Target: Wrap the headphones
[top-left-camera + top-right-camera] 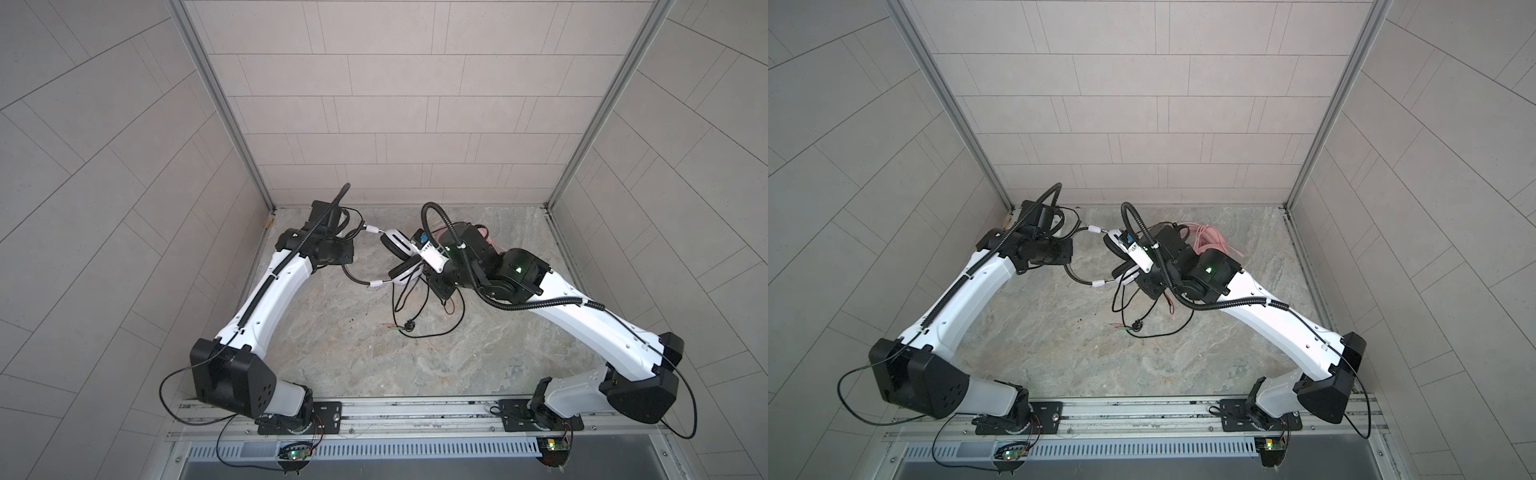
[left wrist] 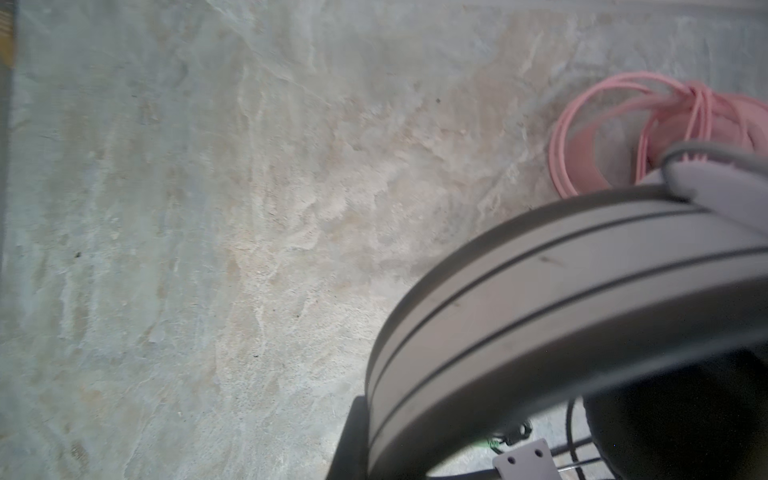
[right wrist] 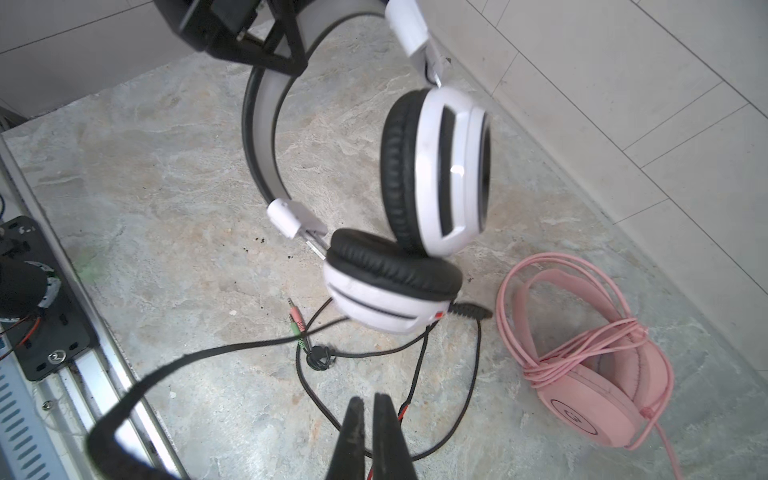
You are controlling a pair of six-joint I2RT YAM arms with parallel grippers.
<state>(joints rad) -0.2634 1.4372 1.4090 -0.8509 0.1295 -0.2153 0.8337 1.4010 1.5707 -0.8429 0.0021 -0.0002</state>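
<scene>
The white-and-black headphones [image 1: 401,245] [image 1: 1117,245] hang above the stone table. My left gripper [image 1: 347,253] [image 3: 286,54] is shut on their headband [image 2: 540,299]. Both earcups [image 3: 440,174] dangle near the table, one resting against the other. Their thin black cable [image 3: 469,390] loops loosely on the table and ends in pink and green plugs [image 3: 297,322]. My right gripper [image 3: 368,405] [image 1: 441,289] is shut just above that cable, which passes behind its fingers; I cannot tell whether it is pinched. The pink headphones [image 3: 590,386] [image 1: 1208,241] lie behind, cable wound round them.
Tiled walls [image 1: 374,124] close in the back and both sides of the table. A metal rail [image 1: 395,409] carrying the arm bases runs along the front edge. A black microphone boom [image 3: 174,370] of the held headset sticks out beside the right gripper.
</scene>
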